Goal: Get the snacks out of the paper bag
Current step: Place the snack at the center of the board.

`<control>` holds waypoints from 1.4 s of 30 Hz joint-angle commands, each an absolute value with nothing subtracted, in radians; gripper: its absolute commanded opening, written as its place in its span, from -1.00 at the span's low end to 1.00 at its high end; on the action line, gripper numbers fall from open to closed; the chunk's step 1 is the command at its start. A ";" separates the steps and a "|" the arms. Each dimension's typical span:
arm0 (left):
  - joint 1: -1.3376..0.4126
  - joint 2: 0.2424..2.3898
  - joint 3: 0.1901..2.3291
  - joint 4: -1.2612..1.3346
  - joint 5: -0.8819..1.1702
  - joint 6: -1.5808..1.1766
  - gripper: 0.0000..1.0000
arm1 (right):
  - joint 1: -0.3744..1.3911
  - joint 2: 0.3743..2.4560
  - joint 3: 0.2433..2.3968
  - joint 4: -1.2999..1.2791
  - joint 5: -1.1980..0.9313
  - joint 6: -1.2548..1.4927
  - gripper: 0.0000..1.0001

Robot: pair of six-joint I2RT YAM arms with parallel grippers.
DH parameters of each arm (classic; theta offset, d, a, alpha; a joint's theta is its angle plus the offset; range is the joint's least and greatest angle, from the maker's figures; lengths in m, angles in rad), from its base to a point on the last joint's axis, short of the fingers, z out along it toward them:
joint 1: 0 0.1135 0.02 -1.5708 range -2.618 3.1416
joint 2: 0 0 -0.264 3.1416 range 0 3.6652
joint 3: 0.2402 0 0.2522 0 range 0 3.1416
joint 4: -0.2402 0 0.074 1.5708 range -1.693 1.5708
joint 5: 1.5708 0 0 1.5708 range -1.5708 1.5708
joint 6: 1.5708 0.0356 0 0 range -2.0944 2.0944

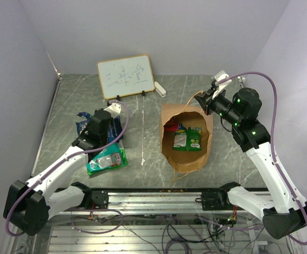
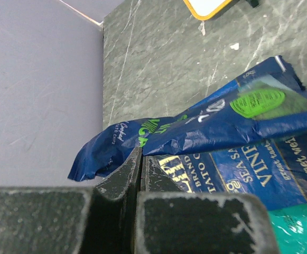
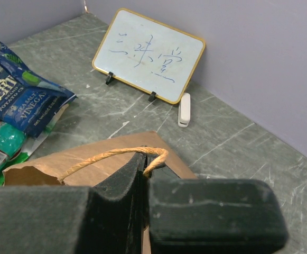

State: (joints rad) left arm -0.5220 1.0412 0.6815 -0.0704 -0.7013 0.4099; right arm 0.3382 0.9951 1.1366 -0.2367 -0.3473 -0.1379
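Left tool pinches the blue snack packet, which is light, slippery and crushable, so grip its sealed edge. Right tool pinches the handle of the paper bag.

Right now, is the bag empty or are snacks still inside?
Not empty. The top view looks down into the open bag, and green packets and a red one lie inside it.

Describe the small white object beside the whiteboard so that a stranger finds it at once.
Find the yellow-framed whiteboard at the back. By its lower right corner lies a small white block, plain and oblong, unlike the shiny printed packets.
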 commanded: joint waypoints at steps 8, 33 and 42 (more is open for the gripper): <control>-0.380 1.109 0.602 0.045 -0.438 0.511 -0.86 | 0.345 0.987 1.141 -0.216 -0.333 -0.141 -1.00; -0.322 1.056 0.497 -0.086 -0.315 0.607 -0.37 | 0.356 0.988 1.124 -0.190 -0.324 -0.146 -1.00; -0.256 0.964 0.538 -0.205 -0.217 0.590 0.52 | 0.357 0.981 1.118 -0.190 -0.317 -0.156 -1.00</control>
State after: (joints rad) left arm -0.2829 1.0203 0.4927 -0.1280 -0.2974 0.5957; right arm 0.3500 0.9970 1.1278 -0.2230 -0.3347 -0.1390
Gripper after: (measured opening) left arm 0.639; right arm 0.009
